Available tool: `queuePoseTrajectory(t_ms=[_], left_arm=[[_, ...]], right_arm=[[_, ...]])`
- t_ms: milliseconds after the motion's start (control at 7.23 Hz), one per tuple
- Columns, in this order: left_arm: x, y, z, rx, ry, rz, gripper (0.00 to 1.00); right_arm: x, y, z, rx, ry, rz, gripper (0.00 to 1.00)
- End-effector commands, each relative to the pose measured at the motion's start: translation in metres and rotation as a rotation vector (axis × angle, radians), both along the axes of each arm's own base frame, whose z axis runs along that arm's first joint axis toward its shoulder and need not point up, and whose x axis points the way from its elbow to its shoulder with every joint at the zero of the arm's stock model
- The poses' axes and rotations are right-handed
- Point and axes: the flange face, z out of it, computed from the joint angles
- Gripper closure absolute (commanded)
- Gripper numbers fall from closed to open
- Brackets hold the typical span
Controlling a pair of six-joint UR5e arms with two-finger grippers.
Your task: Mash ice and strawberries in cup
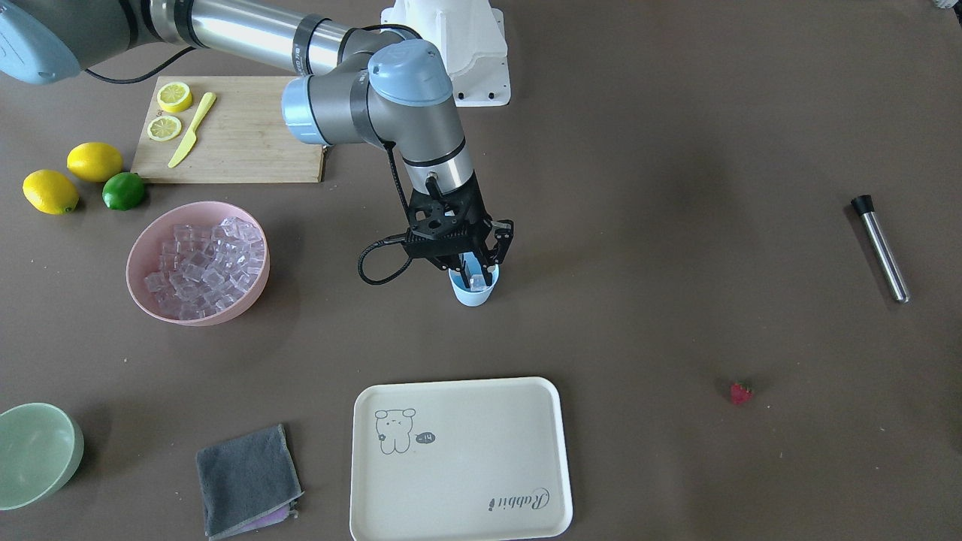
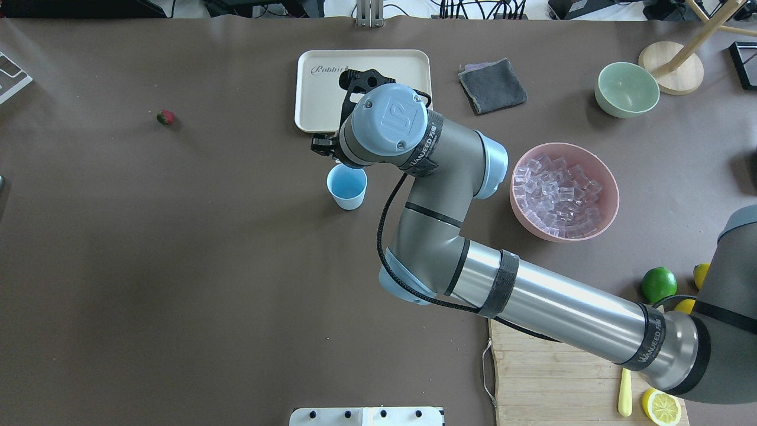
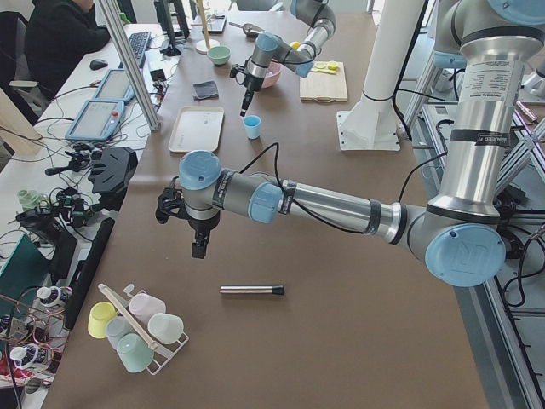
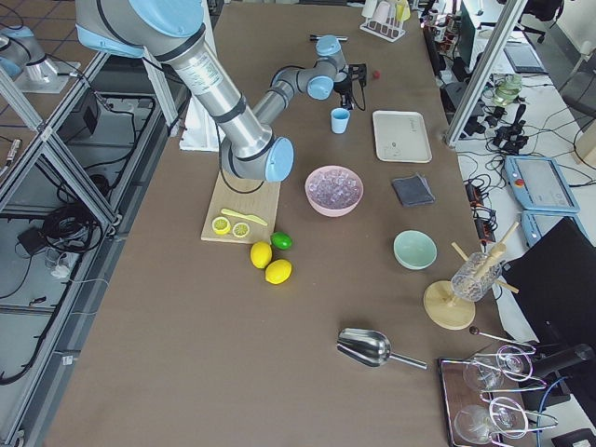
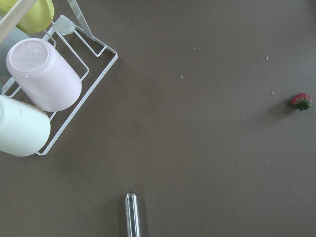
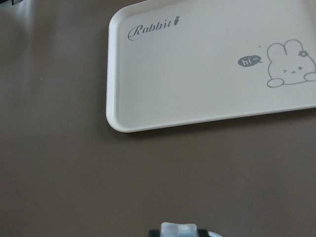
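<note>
My right gripper (image 1: pixel 475 275) is held above the light-blue cup (image 1: pixel 473 293), which stands upright mid-table. It is shut on one clear ice cube (image 6: pixel 178 230), seen at the bottom edge of the right wrist view. More ice (image 1: pixel 207 264) fills the pink bowl (image 1: pixel 143 255). A lone strawberry (image 1: pixel 741 392) lies on the bare table far from the cup and also shows as the strawberry (image 5: pixel 301 101) in the left wrist view. The left gripper (image 3: pixel 198 249) hovers above the table near it; I cannot tell whether it is open or shut.
A cream tray (image 1: pixel 466 466) lies in front of the cup. A steel rod with a black tip (image 1: pixel 881 248) lies on the robot's left side. There are also a grey cloth (image 1: pixel 248 481), a green bowl (image 1: pixel 34 454), a cutting board (image 1: pixel 248 143) with lemon slices, and a cup rack (image 5: pixel 74 74).
</note>
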Motion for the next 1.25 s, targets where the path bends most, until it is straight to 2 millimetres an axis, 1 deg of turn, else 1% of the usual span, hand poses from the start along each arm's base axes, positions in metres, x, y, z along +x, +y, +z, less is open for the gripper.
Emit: queuePoseTrajectory(t_ms=[0, 138, 277, 415, 553, 692, 830, 968, 1107], left_arm=[[0.000, 0.000, -0.001, 0.001, 0.000, 0.000, 0.02], [0.000, 0.000, -0.001, 0.001, 0.002, 0.001, 0.02], [0.000, 0.000, -0.001, 0.001, 0.002, 0.001, 0.02], [0.000, 0.000, -0.001, 0.001, 0.000, 0.000, 0.02], [0.000, 0.000, -0.001, 0.003, 0.000, 0.000, 0.02], [0.000, 0.000, 0.000, 0.001, -0.001, 0.000, 0.02], [0.000, 0.000, 0.000, 0.001, 0.000, 0.000, 0.02], [0.000, 0.002, -0.001, 0.004, 0.002, 0.001, 0.02], [0.000, 0.002, -0.001, 0.004, 0.001, 0.000, 0.02]], right_arm=[[-0.001, 0.008, 0.001, -0.002, -0.002, -0.009, 0.70], [-0.001, 0.009, 0.000, 0.001, 0.000, -0.013, 0.52], [0.003, 0.010, -0.001, 0.007, 0.009, -0.016, 0.25], [0.008, 0.013, -0.005, -0.003, 0.026, -0.016, 0.01], [0.014, 0.016, -0.007, -0.003, 0.046, -0.024, 0.00], [0.042, 0.014, -0.003, -0.002, 0.070, -0.063, 0.00], [0.094, 0.004, 0.015, -0.020, 0.105, -0.139, 0.00], [0.139, 0.004, 0.045, -0.024, 0.132, -0.160, 0.00], [0.182, -0.002, 0.084, -0.042, 0.183, -0.165, 0.00]])
